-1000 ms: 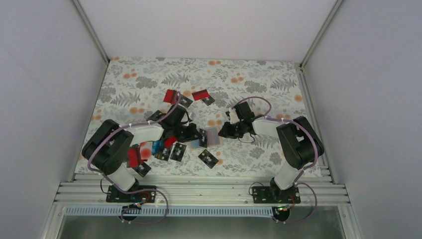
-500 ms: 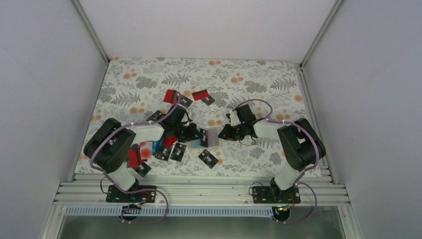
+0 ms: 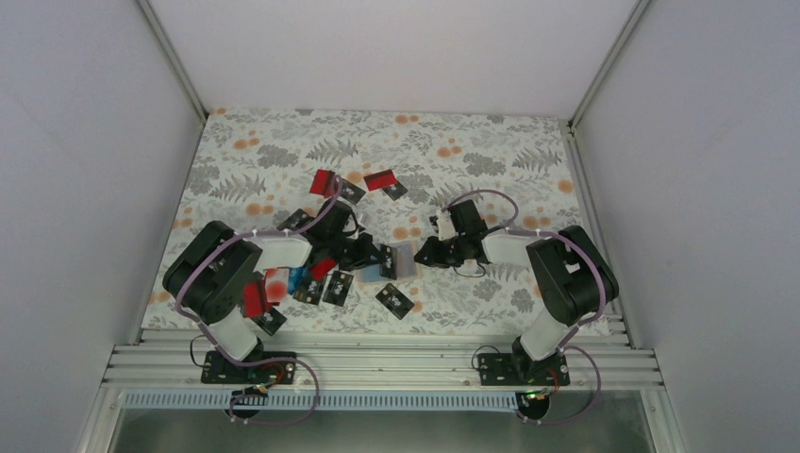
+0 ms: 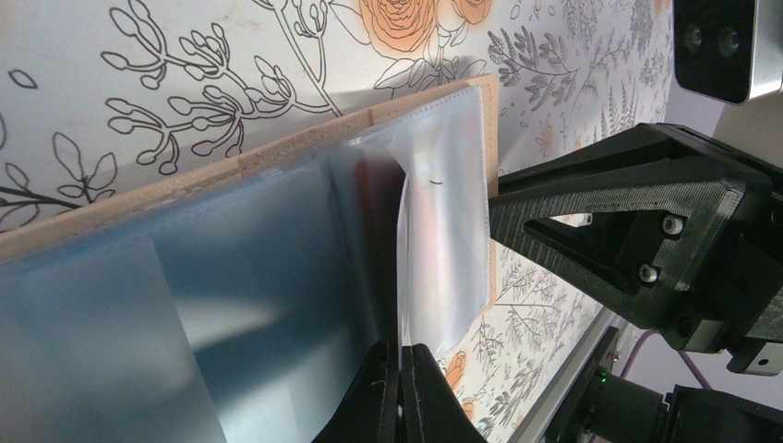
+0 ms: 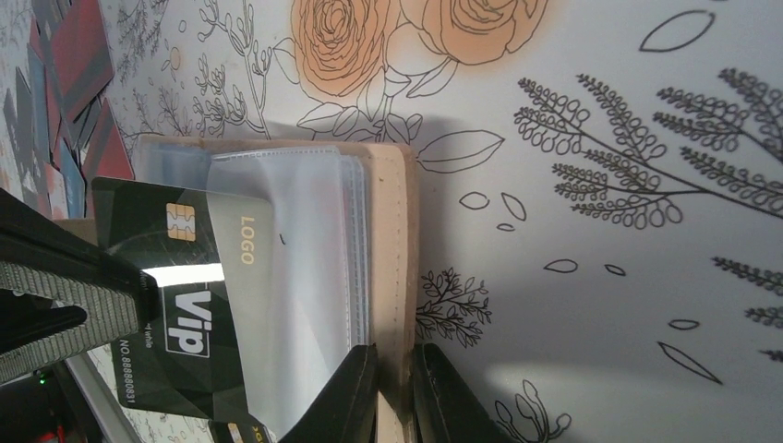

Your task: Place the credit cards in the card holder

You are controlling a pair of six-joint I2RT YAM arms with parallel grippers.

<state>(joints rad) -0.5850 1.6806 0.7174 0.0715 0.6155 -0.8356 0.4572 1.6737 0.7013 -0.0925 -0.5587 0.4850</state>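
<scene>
The card holder [image 3: 404, 260] lies open on the flowered table between the two arms, tan rim [image 4: 277, 155] outside and clear grey-blue pockets inside. My right gripper [image 5: 394, 367] is part open around the holder's tan edge [image 5: 399, 240] and pins it from the right. My left gripper [image 4: 400, 362] is shut on a black credit card [image 5: 175, 295] with a gold chip and white "Vip" lettering. That card's far end lies under a clear pocket flap [image 5: 295, 277]. In the left wrist view the card shows only edge-on. Several other credit cards, red [image 3: 324, 181] and black [image 3: 395, 299], lie loose around the left arm.
More loose cards sit by the left arm's elbow: red [image 3: 253, 298], blue [image 3: 297, 277], black [image 3: 338, 288]. A red card [image 3: 380, 179] lies further back. White walls close in the table on three sides, with a metal rail [image 3: 377, 363] along the near edge.
My right gripper has edged right and its jaws have closed a little on the holder's edge. The left arm has shifted slightly right with the card.
</scene>
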